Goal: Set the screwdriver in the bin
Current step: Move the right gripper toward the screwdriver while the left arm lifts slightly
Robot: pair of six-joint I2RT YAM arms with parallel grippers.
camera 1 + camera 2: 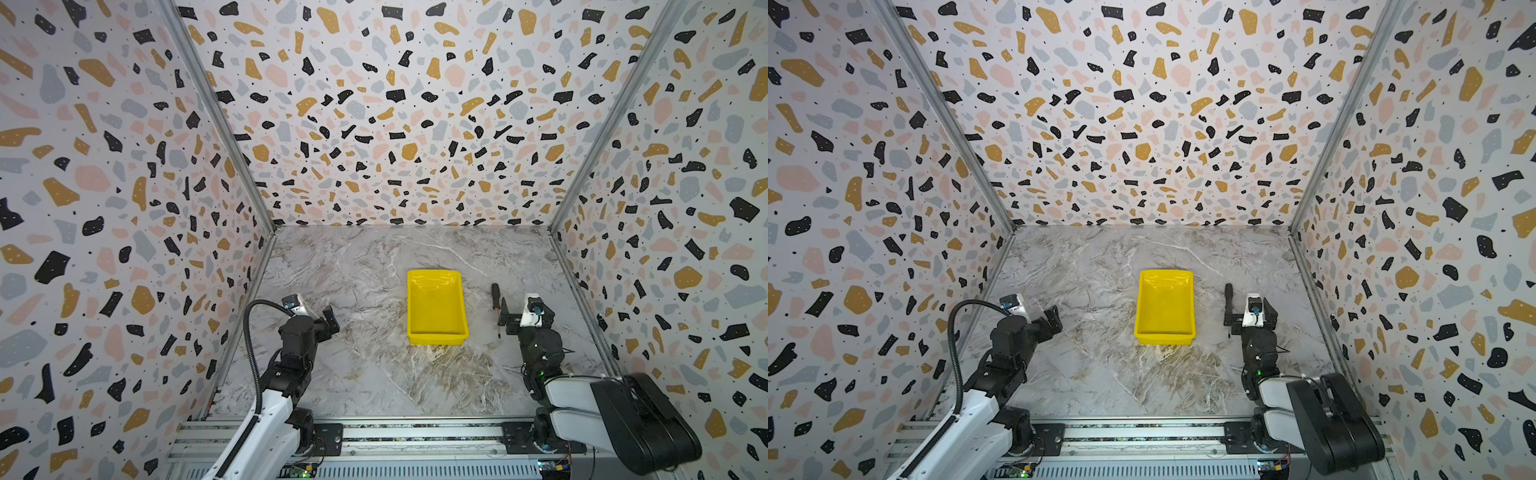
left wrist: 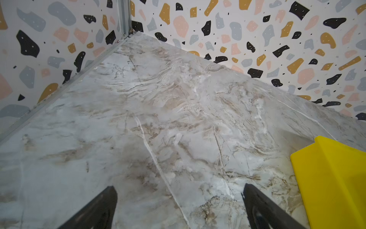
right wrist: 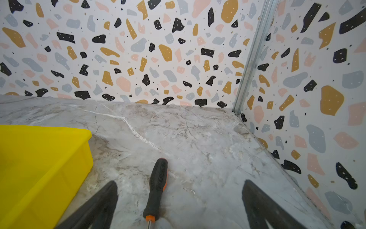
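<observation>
The right claw (image 3: 180, 183) hangs released above the table near the screwdriver (image 3: 158, 178), not yet down to grab it. The bin (image 3: 45, 128) sits empty just beside it; the left claw (image 2: 179, 187) is released and looks idle.

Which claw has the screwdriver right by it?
The right claw: the screwdriver lies on the table below its open jaws. The left claw has only table there.

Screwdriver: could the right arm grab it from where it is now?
Not yet, it must first move down to it. The right gripper is open near the screwdriver but still above it; the screwdriver lies free on the table; the bin stands apart beside it, not in the way.
</observation>
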